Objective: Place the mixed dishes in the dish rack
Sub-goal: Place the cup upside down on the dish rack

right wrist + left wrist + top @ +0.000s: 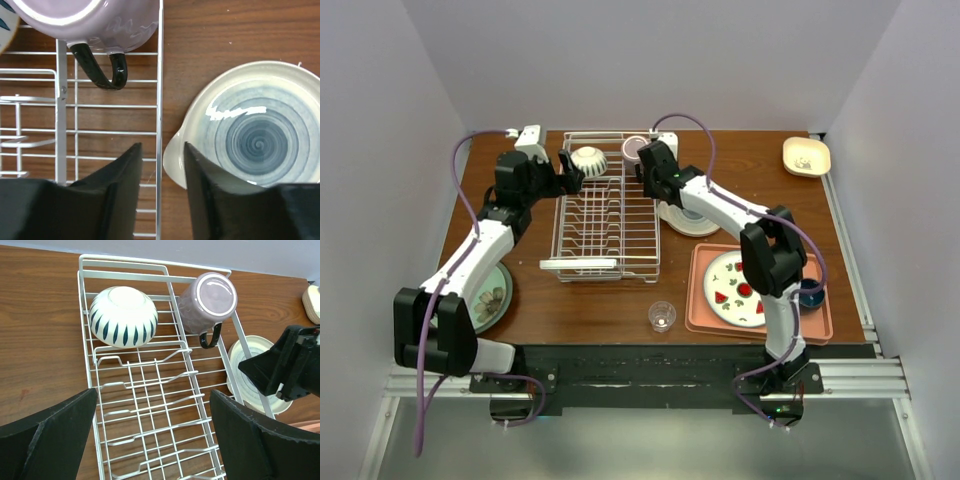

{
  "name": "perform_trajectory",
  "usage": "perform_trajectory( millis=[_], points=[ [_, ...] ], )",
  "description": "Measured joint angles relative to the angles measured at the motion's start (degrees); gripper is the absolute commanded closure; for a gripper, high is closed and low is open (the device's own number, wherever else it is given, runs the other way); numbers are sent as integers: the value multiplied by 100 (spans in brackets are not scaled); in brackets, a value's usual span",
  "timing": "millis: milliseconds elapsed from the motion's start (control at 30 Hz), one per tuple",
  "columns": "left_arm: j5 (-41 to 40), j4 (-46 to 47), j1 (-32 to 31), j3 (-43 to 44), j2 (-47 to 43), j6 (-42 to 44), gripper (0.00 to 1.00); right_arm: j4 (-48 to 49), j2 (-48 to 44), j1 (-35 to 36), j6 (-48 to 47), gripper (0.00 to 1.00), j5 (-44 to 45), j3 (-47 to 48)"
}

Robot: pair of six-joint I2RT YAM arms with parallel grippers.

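**Loading a dish rack, viewed near to far.** In front of the rack [610, 230] a small glass [661, 316] stands alone. To the rack's near right a spotted plate [730, 288] waits on a pink tray [698, 322]. To its near left a patterned plate [495, 296] lies partly under the left arm. Just beside the rack's right edge lies a cream plate [260, 140] with blue rings. The right gripper [162, 170] hovers over that edge, jaws narrowly parted and empty; we judge it is lining up on the plate's rim. The left gripper [155, 440] hangs by the rack's far left edge, jaws wide, holding nothing. At the rack's far end a bowl [124, 315] sits upside down, presumably to drain, with a purple cup [207, 302] in the far right corner.
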Motion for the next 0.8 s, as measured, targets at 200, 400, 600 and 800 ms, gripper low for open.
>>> perform_trajectory(
  millis=[200,400,600,800],
  points=[
    [-26,-92,0,0,-203,0,0,-24,-769,26,9,32,0,-243],
    [-164,-168,0,-7,-621,-7,0,66,-2437,24,33,22,44,-1235],
    [-426,2,0,-516,-1462,-205,0,13,-4236,24,46,21,-11,-3108],
    [-518,114,0,-688,-2020,-317,0,-199,-5235,20,-63,26,-990,-4708]
  ],
)
